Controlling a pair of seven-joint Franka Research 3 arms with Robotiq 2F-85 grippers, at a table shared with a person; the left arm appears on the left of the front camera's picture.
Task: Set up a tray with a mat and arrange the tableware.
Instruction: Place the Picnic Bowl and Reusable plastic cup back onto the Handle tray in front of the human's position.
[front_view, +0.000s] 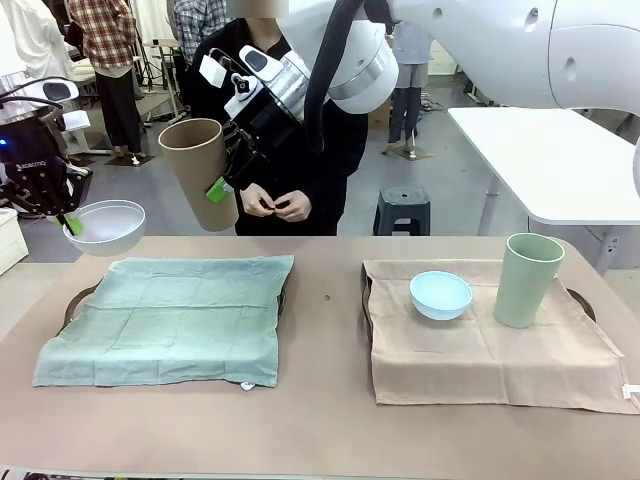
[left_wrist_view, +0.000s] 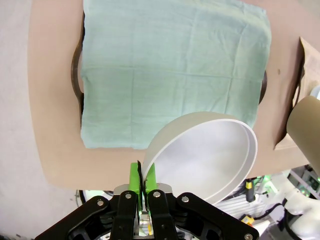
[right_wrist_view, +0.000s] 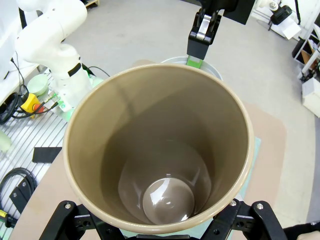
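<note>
Two grippers are up in the air in front: the left gripper (front_view: 68, 222) pinches the white bowl (front_view: 106, 226), and the right gripper (front_view: 222, 185) hugs the tan cup (front_view: 200, 172). From the left wrist, the fingers (left_wrist_view: 134, 177) squeeze tight on the bowl's (left_wrist_view: 205, 155) rim, above the green mat (left_wrist_view: 170, 70). From the right wrist, the cup (right_wrist_view: 160, 150) sits between wide fingers, mouth facing the camera.

A tan tabletop (front_view: 320, 420) carried two dark trays. The left tray (front_view: 72, 305) lay under a green cloth mat (front_view: 165, 320); the right tray (front_view: 584, 303), mostly hidden and perhaps of the same kind, lay under a beige mat (front_view: 480, 350).
</note>
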